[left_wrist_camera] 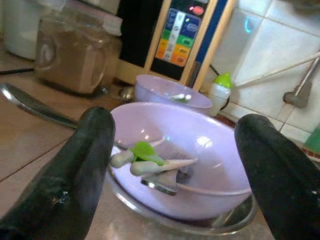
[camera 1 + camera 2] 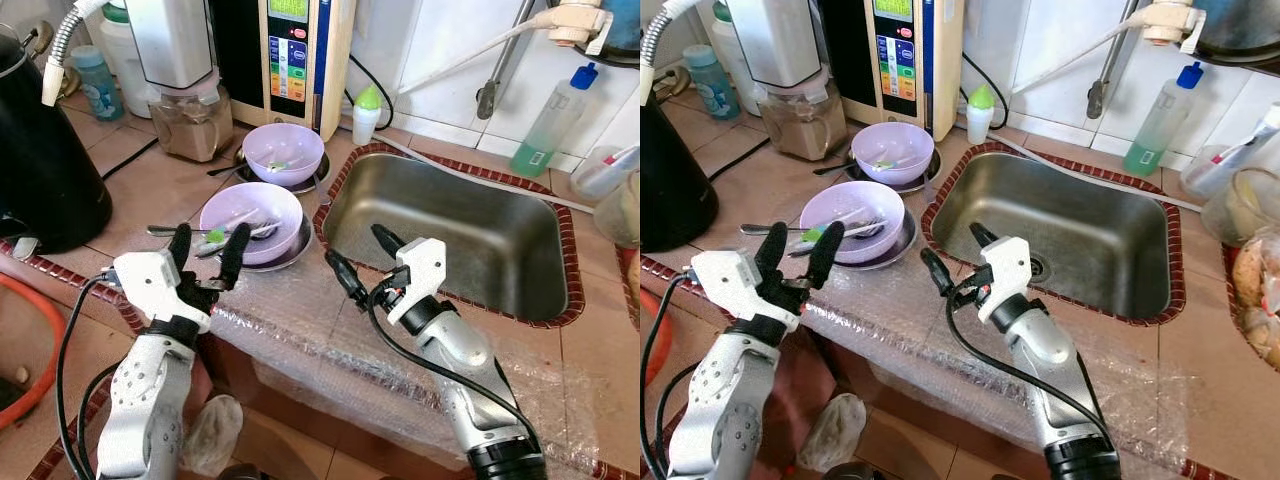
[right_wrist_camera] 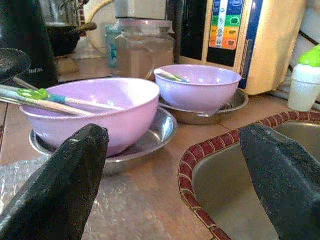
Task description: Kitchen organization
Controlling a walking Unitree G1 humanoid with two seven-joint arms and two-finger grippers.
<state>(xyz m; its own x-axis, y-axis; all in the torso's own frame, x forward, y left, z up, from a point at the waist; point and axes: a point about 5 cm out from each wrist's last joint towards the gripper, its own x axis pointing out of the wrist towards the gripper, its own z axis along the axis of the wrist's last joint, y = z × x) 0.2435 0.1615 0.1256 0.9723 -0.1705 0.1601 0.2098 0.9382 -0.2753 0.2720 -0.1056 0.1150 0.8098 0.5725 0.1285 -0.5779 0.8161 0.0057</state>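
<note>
Open left hand (image 2: 209, 243) at purple bowl (image 2: 250, 213)

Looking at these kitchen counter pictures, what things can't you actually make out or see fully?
- Far purple bowl: its contents are too small in the left eye view to identify.
- Near purple bowl: the left gripper, fingers open, covers its front rim in the left eye view.
- Sink: the right gripper, also open, hides part of its near-left wall.
- Black appliance: cut off by the left edge.
- Panel labels: too small to read.
</note>
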